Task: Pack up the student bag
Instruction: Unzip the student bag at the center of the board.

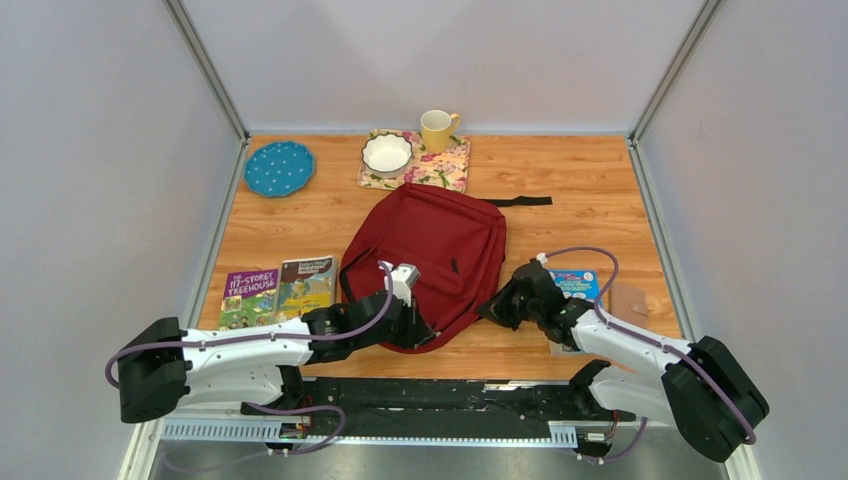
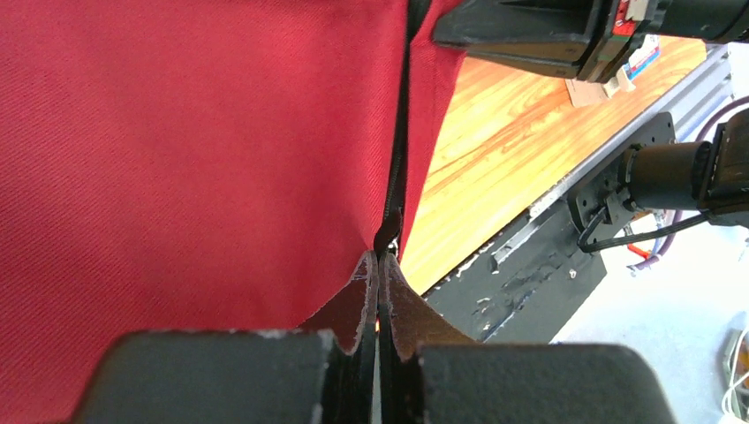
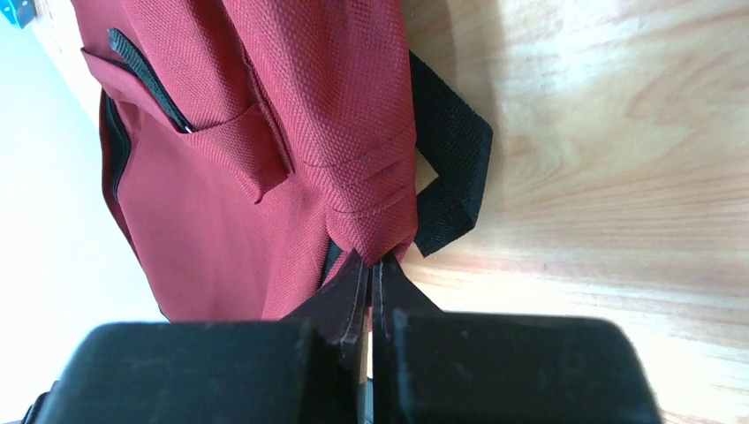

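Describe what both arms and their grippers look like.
The left arm and right arm have white links between bulky black joint housings, with a purple cable looping along each. The left gripper and right gripper are black blocks with dark fingers tapering to thin wedge tips, their edges scuffed pale.

A white bowl (image 1: 386, 153) and a yellow mug (image 1: 436, 130) sit on a floral mat (image 1: 445, 168) at the bench's (image 1: 580, 190) far edge. A blue plate (image 1: 279, 168) lies near its far-left corner.
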`<state>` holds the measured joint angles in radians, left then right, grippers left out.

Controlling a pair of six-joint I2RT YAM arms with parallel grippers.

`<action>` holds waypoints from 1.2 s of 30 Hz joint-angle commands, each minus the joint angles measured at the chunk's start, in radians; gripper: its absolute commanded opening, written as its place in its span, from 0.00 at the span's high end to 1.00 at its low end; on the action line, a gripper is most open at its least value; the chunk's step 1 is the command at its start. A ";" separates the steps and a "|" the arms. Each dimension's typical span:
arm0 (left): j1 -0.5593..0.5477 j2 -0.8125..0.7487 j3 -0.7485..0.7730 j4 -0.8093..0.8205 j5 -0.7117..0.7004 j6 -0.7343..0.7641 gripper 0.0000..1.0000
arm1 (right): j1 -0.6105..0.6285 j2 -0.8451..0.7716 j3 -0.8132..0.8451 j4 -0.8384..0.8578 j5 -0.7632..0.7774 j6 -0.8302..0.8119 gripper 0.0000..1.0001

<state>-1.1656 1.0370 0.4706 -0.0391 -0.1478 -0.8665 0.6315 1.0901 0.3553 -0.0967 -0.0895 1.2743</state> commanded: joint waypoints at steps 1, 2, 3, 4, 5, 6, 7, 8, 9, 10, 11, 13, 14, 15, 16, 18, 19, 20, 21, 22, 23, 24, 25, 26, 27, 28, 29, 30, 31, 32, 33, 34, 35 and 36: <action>-0.006 -0.116 -0.058 -0.096 -0.105 -0.038 1.00 | -0.058 -0.009 0.048 0.006 0.082 -0.085 1.00; -0.006 -0.138 -0.067 -0.120 -0.119 -0.046 1.00 | -0.067 -0.004 0.050 0.005 0.076 -0.098 1.00; -0.006 -0.178 -0.084 -0.134 -0.145 -0.057 1.00 | -0.076 0.008 0.051 0.003 0.068 -0.113 1.00; -0.006 -0.198 -0.090 -0.149 -0.157 -0.061 1.00 | -0.096 0.013 0.053 0.000 0.057 -0.134 1.00; -0.005 -0.215 -0.095 -0.188 -0.171 -0.065 1.00 | -0.105 0.017 0.054 -0.003 0.051 -0.145 1.00; -0.006 -0.247 -0.096 -0.205 -0.188 -0.068 1.00 | -0.114 0.021 0.053 -0.003 0.045 -0.157 1.00; -0.005 -0.259 -0.096 -0.232 -0.196 -0.068 1.00 | -0.134 0.025 0.056 -0.011 0.033 -0.177 1.00; -0.006 -0.268 -0.095 -0.243 -0.199 -0.063 1.00 | -0.141 0.025 0.056 -0.011 0.028 -0.185 1.00; -0.006 -0.284 -0.095 -0.251 -0.205 -0.055 1.00 | -0.147 0.025 0.057 -0.011 0.022 -0.194 1.00; -0.006 -0.290 -0.092 -0.260 -0.207 -0.054 1.00 | -0.150 0.022 0.060 -0.014 0.008 -0.208 1.00; -0.006 -0.292 -0.087 -0.259 -0.205 -0.049 1.00 | -0.150 0.022 0.065 -0.014 -0.004 -0.211 1.00; -0.005 -0.279 -0.076 -0.236 -0.190 -0.022 1.00 | -0.142 0.024 0.067 -0.005 -0.053 -0.213 1.00; -0.006 -0.267 -0.052 -0.204 -0.179 -0.010 0.99 | -0.138 0.025 0.062 0.014 -0.064 -0.204 1.00; -0.006 -0.232 -0.037 -0.177 -0.149 0.032 0.92 | -0.132 0.027 0.051 0.018 -0.070 -0.199 1.00; -0.006 -0.206 -0.014 -0.157 -0.130 0.052 0.74 | -0.113 0.027 0.047 0.034 -0.072 -0.196 1.00; -0.006 -0.107 0.069 -0.107 -0.064 0.131 0.63 | -0.096 0.028 0.030 0.048 -0.073 -0.181 1.00; -0.014 -0.069 0.100 -0.098 -0.052 0.153 0.53 | -0.081 0.028 0.027 0.057 -0.073 -0.175 1.00; -0.019 -0.033 0.158 -0.093 -0.036 0.196 0.50 | -0.075 0.028 0.027 0.057 -0.073 -0.171 1.00; -0.023 0.035 0.183 -0.087 -0.029 0.217 0.46 | -0.070 0.027 0.025 0.057 -0.072 -0.170 1.00; -0.028 0.063 0.204 -0.078 -0.021 0.233 0.38 | -0.067 0.025 0.027 0.054 -0.070 -0.170 1.00; -0.032 0.087 0.232 -0.070 -0.010 0.244 0.34 | -0.067 0.021 0.027 0.051 -0.069 -0.168 1.00; -0.031 0.125 0.237 -0.061 -0.007 0.239 0.32 | -0.067 0.008 0.025 0.046 -0.067 -0.165 1.00; -0.031 0.138 0.238 -0.041 -0.004 0.235 0.30 | -0.069 0.002 0.025 0.042 -0.062 -0.164 1.00; -0.032 0.149 0.229 -0.030 0.002 0.216 0.30 | -0.067 -0.004 0.025 0.040 -0.062 -0.162 1.00; -0.032 0.161 0.221 -0.019 0.007 0.209 0.29 | -0.069 -0.019 0.024 0.038 -0.062 -0.162 1.00; -0.032 0.164 0.214 -0.001 0.010 0.201 0.28 | -0.067 -0.025 0.028 0.029 -0.062 -0.161 1.00; -0.032 0.167 0.198 0.004 0.002 0.184 0.28 | -0.069 -0.035 0.030 0.022 -0.061 -0.162 1.00; -0.032 0.172 0.192 0.005 -0.004 0.175 0.28 | -0.066 -0.042 0.031 0.015 -0.062 -0.162 1.00; -0.032 0.173 0.185 0.013 -0.012 0.172 0.28 | -0.067 -0.059 0.034 0.006 -0.062 -0.164 1.00; -0.032 0.175 0.175 0.013 -0.027 0.163 0.28 | -0.066 -0.065 0.036 0.003 -0.064 -0.164 1.00; -0.032 0.179 0.172 0.013 -0.032 0.159 0.27 | -0.067 -0.073 0.037 0.000 -0.064 -0.164 1.00; -0.032 0.181 0.169 0.028 -0.033 0.159 0.27 | -0.066 -0.085 0.036 -0.006 -0.068 -0.164 1.00; -0.031 0.185 0.166 0.033 -0.036 0.159 0.27 | -0.065 -0.091 0.037 -0.009 -0.072 -0.162 1.00; -0.032 0.193 0.165 0.033 -0.038 0.162 0.27 | -0.064 -0.098 0.037 -0.012 -0.070 -0.164 1.00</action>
<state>-1.1915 1.2167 0.6441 -0.0677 -0.1669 -0.6952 0.5613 1.0340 0.3763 -0.1192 -0.1528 1.1030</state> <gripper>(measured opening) 0.729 0.007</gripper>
